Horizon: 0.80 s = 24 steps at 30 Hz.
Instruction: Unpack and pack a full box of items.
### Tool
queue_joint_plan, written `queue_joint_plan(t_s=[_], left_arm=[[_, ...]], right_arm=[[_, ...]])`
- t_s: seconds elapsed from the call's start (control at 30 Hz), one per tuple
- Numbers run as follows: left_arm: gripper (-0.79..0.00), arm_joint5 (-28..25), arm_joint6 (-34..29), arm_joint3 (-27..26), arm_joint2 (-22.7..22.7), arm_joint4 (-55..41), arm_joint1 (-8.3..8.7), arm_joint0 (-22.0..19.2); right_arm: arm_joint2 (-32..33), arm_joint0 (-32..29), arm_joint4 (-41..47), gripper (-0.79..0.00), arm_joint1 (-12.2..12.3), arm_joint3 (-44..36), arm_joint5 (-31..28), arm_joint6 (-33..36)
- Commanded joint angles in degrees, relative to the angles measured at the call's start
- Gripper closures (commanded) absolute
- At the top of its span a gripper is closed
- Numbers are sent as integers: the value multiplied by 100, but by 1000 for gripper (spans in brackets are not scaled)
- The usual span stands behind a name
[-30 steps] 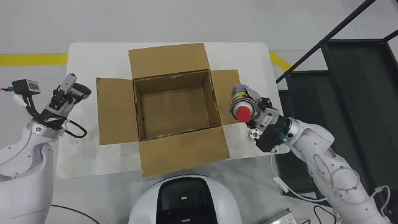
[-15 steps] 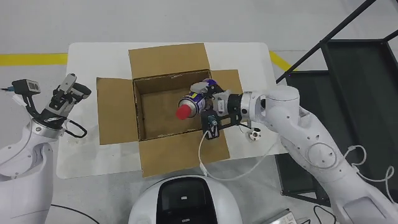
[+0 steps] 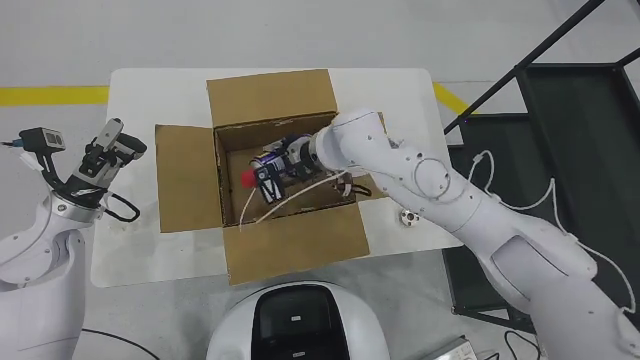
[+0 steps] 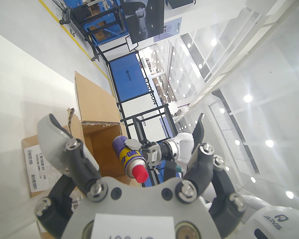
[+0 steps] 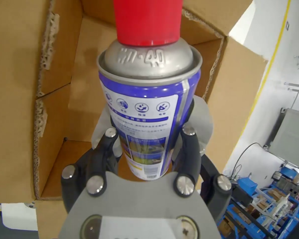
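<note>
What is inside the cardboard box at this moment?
A spray can, shut in the right tool, hangs in the cardboard box opening. The floor that shows is bare; the part under the arm and can is covered.
</note>
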Motion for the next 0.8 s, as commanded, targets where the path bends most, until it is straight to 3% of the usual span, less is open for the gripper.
queue_joint_plan(t_s=[0.0, 0.2, 0.23, 0.27, 0.33, 0.37, 0.4, 0.77], left_arm=[[-785, 0, 0, 0, 0, 0, 0, 0], [-785, 0, 0, 0, 0, 0, 0, 0], [-785, 0, 0, 0, 0, 0, 0, 0], [-785, 0, 0, 0, 0, 0, 0, 0], [-785, 0, 0, 0, 0, 0, 0, 0], [-785, 0, 0, 0, 0, 0, 0, 0], [-785, 0, 0, 0, 0, 0, 0, 0], [-785, 0, 0, 0, 0, 0, 0, 0]], right_arm=[[-168, 180, 190, 0, -153, 486, 85, 136], [-481, 497, 496, 0, -495, 1556, 180, 257], [-504, 536, 536, -49, -541, 1702, 205, 211], [-533, 571, 539, -132, -583, 1838, 236, 180], [-596, 625, 530, -419, -664, 2070, 263, 86], [-624, 649, 522, -717, -702, 2183, 277, 34], [-650, 666, 530, -785, -740, 2302, 286, -23], [-930, 763, 551, -785, -1200, 3425, 449, -804]])
